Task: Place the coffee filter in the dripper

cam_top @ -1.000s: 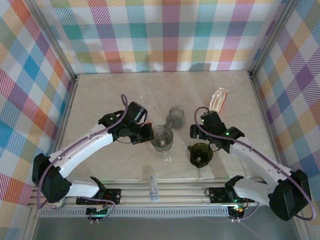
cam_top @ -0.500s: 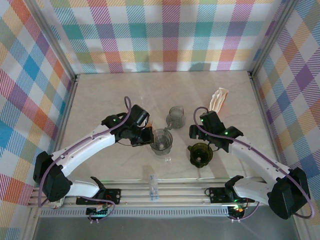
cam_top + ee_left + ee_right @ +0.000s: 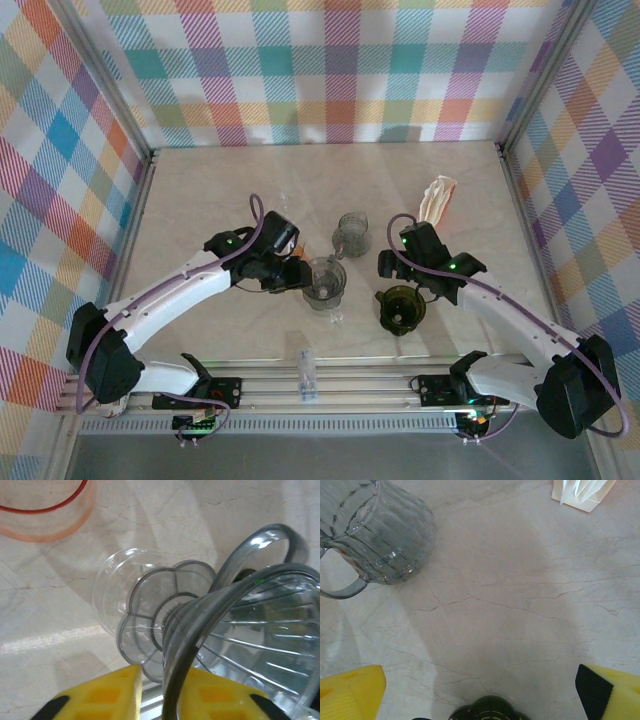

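Coffee filter [image 3: 437, 198] lying far right, apart; dripper [image 3: 324, 281] rim inside left tool [image 3: 161, 685]

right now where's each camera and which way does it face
top external: above, behind the bases, facing down on the marble table; both arms show.
left wrist: on the left arm, facing the clear ribbed plastic dripper; yellow jaws show.
right wrist: on the right arm, facing down at the dark green dripper and white folded paper filter; yellow jaws show.
shared: top and left wrist both catch the clear ribbed plastic dripper.
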Tool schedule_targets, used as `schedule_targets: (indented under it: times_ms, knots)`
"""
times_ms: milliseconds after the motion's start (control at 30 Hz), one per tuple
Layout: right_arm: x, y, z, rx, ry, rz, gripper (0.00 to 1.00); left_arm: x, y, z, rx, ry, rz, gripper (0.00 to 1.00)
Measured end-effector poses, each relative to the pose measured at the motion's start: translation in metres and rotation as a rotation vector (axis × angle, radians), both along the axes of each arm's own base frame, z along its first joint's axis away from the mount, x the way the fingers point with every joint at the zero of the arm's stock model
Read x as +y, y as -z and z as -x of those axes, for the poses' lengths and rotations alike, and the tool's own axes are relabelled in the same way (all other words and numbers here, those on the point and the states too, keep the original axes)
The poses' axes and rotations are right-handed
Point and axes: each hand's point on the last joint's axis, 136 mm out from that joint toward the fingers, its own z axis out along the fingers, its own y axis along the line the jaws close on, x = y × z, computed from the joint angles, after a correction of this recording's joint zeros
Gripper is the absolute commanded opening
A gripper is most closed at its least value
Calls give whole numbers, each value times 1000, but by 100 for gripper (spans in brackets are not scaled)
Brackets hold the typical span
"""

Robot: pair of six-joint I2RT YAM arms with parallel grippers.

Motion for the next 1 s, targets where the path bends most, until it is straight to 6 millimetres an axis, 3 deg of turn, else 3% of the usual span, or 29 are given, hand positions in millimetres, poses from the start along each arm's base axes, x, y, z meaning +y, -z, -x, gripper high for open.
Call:
schedule_targets:
  times_ms: [267,500,800,1000]
  knots:
    - [2,0,1,9,3,-19,98,9,-22,-2,-81,-15,9,83]
    - [-1,-5,-4,-10,21,-9,97,34,-56,-20,-273,-121,-7,100]
    - [-4,-53,-42,-119,91,10,99,71,-60,-30,-450,-264,-34,100]
    - [-21,-63,-56,-130,159,-17,99,86,-58,-37,-464,-311,-77,100]
